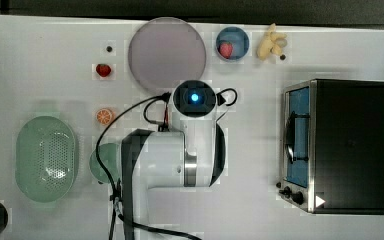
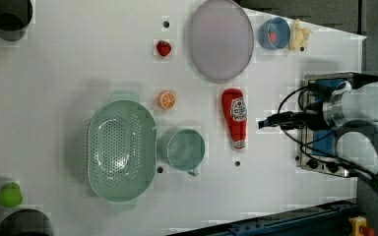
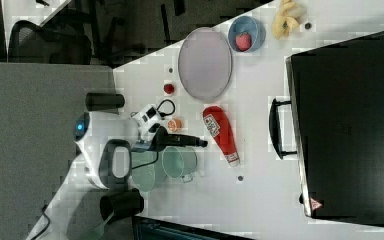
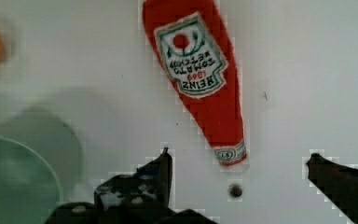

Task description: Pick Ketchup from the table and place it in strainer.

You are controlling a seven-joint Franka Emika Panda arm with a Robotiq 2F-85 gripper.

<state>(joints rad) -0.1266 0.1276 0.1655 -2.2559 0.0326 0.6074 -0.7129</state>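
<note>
The Ketchup (image 2: 234, 118) is a red tapered bottle with a white label. It lies flat on the white table between the grey-lilac plate and the green cup. In the wrist view the Ketchup (image 4: 200, 79) has its white cap end pointing toward my fingers. My gripper (image 4: 239, 161) hangs open above the table, and the cap sits between the two dark fingertips without touching either. From the side my gripper (image 3: 202, 143) hovers just beside the bottle's narrow end. The strainer (image 2: 121, 147), a mint-green oval basket with a dotted bottom, stands empty at the left view's left.
A green cup (image 2: 186, 149) stands between strainer and bottle. Near them are an orange half (image 2: 167, 100), a strawberry (image 2: 163, 47), a large plate (image 2: 220, 39), a blue bowl (image 2: 274, 33) and a banana (image 2: 299, 35). A toaster oven (image 1: 340, 145) takes the top view's right.
</note>
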